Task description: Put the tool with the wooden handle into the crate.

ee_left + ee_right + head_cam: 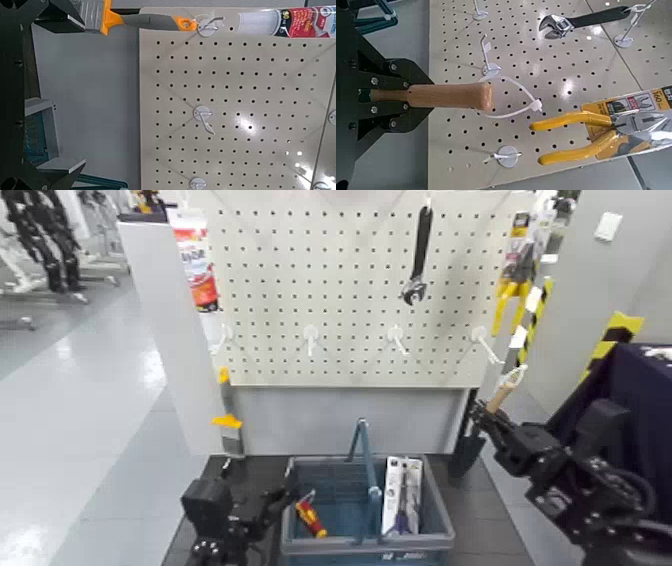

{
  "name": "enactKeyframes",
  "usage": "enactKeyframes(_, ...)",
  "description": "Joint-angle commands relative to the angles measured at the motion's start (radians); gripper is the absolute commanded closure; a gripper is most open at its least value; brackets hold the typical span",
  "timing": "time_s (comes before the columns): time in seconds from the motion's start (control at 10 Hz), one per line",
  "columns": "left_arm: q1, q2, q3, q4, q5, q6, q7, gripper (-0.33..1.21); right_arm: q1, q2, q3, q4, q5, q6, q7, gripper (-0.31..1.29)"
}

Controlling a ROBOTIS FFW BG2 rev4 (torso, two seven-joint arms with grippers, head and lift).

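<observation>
Nearest: left hand [285, 502] sits low by the crate's [430, 535] left wall, idle; its wrist cam shows the two fingers spread wide w/ nothing between them. Crate already holds a small red-handled tool [310, 518] and a flat packaged item [402, 492]; its thin blue handle [366, 470] stands up across the middle.

Right hand [482, 416] is clamped on the trowel [472, 440], which is off the pegboard [340, 285] and held in the air right of the crate and above it, wooden handle [435, 96] up, dark blade hanging down, cord loop [514, 99] dangling free.

Risks, as I judge them:
- Blade tip catches the crate's rim or the upright handle on the way over, twisting the trowel in the grip.
- Letting go too early drops it on the dark surface [495, 525] outside the crate.
- Cord loop may snag a peg [483, 340] if the arm swings back toward the board.

Farther back, a black wrench [419, 255] hangs on the pegboard; not part of this job.
</observation>
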Motion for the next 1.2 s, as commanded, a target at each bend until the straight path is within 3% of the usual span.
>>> enactKeyframes(0.1, 0.001, -0.001, 0.001, 0.0, 0.0, 0.0, 0.0, 0.12, -0.009, 0.017, 0.05, 0.067, -0.052, -0.032, -0.016, 1.18)
enactKeyframes(0.6, 0.003, -0.004, 0.003, 0.0, 0.0, 0.0, 0.0, 0.12, -0.067, 0.045, 0.182, 0.27, -0.136, -0.091, -0.011, 1.18)
enactKeyframes(1.0, 0.004, -0.007, 0.004, 0.0, 0.0, 0.0, 0.0, 0.12, -0.113, 0.048, 0.279, 0.38, -0.165, -0.079, -0.01, 1.18)
enactKeyframes(1.2, 0.004, -0.007, 0.004, 0.0, 0.0, 0.0, 0.0, 0.12, -0.127, 0.046, 0.302, 0.391, -0.165, -0.052, -0.011, 1.18)
